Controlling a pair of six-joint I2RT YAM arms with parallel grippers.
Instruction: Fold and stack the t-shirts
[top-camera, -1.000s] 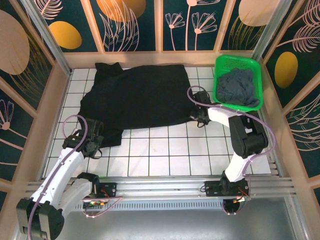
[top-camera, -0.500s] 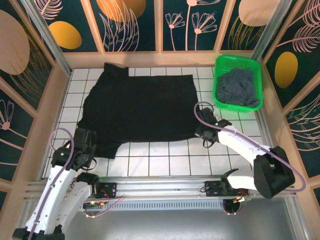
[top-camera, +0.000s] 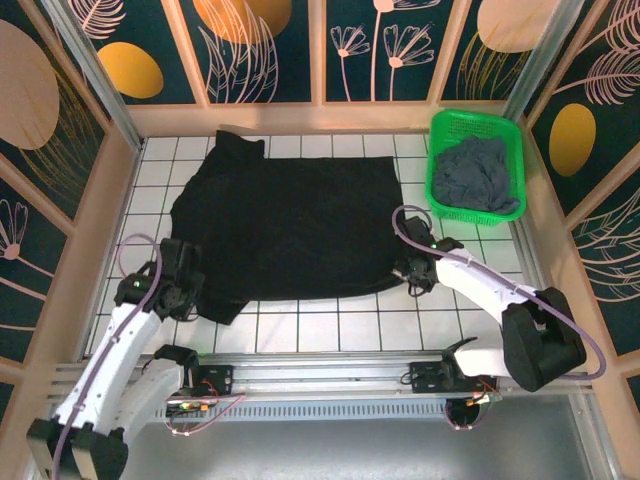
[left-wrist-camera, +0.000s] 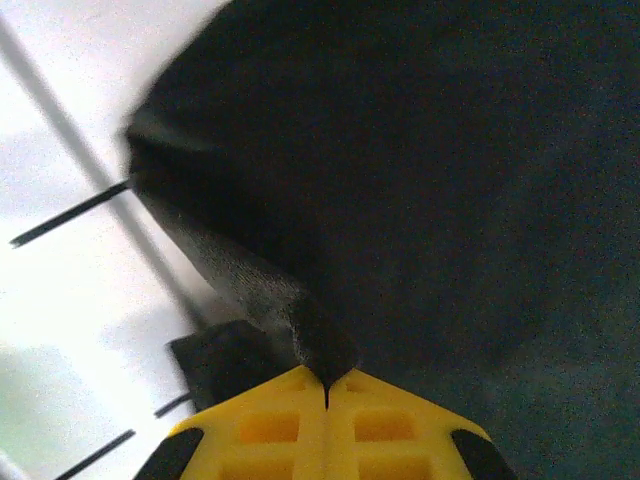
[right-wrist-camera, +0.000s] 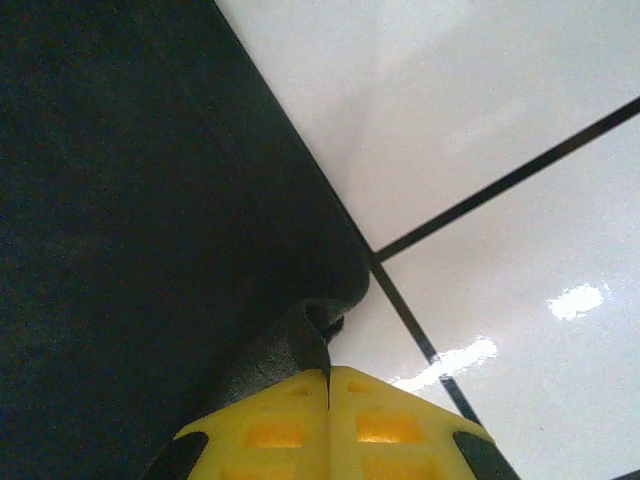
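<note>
black t-shirt (top-camera: 285, 225) lies spread overhead; wrist views show hems pinched.

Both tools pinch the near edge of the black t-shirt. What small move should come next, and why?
Probably raise both corners slightly, together, and begin carrying them toward the far edge to fold the shirt in half. The left tool and right tool are each shut on a near corner of the black t-shirt, which lies spread almost flat on the table.
</note>
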